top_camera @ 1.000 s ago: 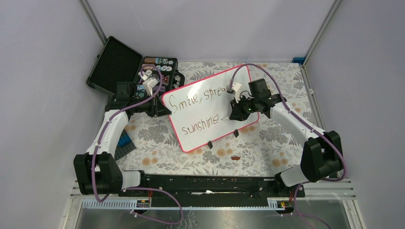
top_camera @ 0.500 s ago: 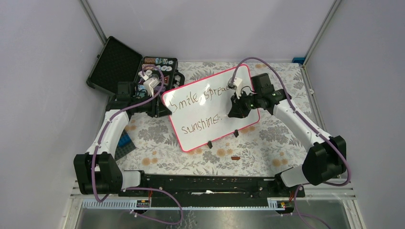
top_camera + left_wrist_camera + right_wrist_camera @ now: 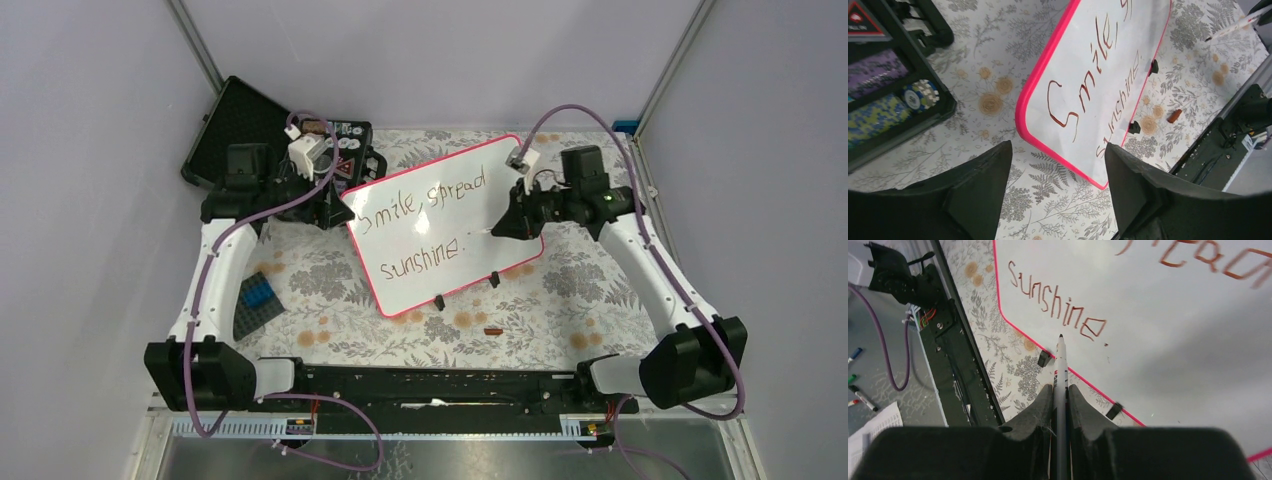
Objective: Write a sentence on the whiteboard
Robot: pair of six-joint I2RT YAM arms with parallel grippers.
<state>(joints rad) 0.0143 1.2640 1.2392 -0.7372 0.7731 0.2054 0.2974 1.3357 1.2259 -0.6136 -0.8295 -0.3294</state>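
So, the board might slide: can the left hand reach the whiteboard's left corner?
Probably yes: the left hand hangs open beside the whiteboard, at its pink corner, nothing between them; the black case sits aside.

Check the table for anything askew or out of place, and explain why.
The whiteboard lies askew, turned at a slant on the flowered cloth. A small reddish-brown piece, perhaps a marker cap, lies loose on the cloth near the board's front edge.

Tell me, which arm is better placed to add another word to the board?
Right. The right hand grips the marker, tip pointing at the board; the left hand is open and empty.
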